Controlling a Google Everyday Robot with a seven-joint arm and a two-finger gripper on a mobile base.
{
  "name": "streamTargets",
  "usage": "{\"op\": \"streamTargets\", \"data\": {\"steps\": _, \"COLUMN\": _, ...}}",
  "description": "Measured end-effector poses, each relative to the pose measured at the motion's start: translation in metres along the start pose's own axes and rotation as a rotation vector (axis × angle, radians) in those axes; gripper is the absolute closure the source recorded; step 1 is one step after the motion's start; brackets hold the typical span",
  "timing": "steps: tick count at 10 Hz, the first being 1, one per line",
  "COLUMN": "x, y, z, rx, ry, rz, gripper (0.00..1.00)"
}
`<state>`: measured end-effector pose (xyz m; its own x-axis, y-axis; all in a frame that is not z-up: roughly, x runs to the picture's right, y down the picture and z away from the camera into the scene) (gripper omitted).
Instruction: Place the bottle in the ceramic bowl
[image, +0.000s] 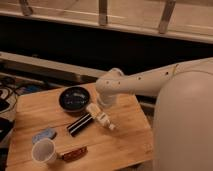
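Note:
The bottle (99, 116) is white with an orange-brown label. It lies on its side on the wooden table (125, 135), with its cap pointing to the front right. The ceramic bowl (74, 99) is black, round and shallow, and stands just to the back left of the bottle. My white arm reaches in from the right and bends down at a joint (111, 86). The gripper (103, 105) hangs below that joint, right above the bottle's back end and beside the bowl's right rim.
A black rectangular bar (80, 124) lies just left of the bottle. A brown wrapped bar (74, 154), a white cup (44, 151) and a blue object (44, 135) lie at the front left. Cables lie left of the table. My white body fills the right side.

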<state>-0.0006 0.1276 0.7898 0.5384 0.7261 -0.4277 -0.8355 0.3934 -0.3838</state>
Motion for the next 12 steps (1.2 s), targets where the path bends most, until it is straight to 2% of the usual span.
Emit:
{"op": "streamTargets", "data": {"steps": 3, "x": -0.002, "y": -0.005, "z": 0.004, "rx": 0.000, "ry": 0.015, "rz": 0.016, "gripper": 0.17}}
{"op": "streamTargets", "data": {"steps": 7, "x": 0.008, "y": -0.017, "z": 0.026, "rx": -0.020, "ry": 0.045, "rz": 0.056, "gripper": 0.17}}
{"op": "streamTargets", "data": {"steps": 10, "x": 0.014, "y": -0.022, "z": 0.046, "rx": -0.050, "ry": 0.063, "rz": 0.069, "gripper": 0.17}}
{"op": "streamTargets", "data": {"steps": 12, "x": 0.013, "y": -0.013, "z": 0.062, "rx": -0.092, "ry": 0.076, "rz": 0.054, "gripper": 0.17}}
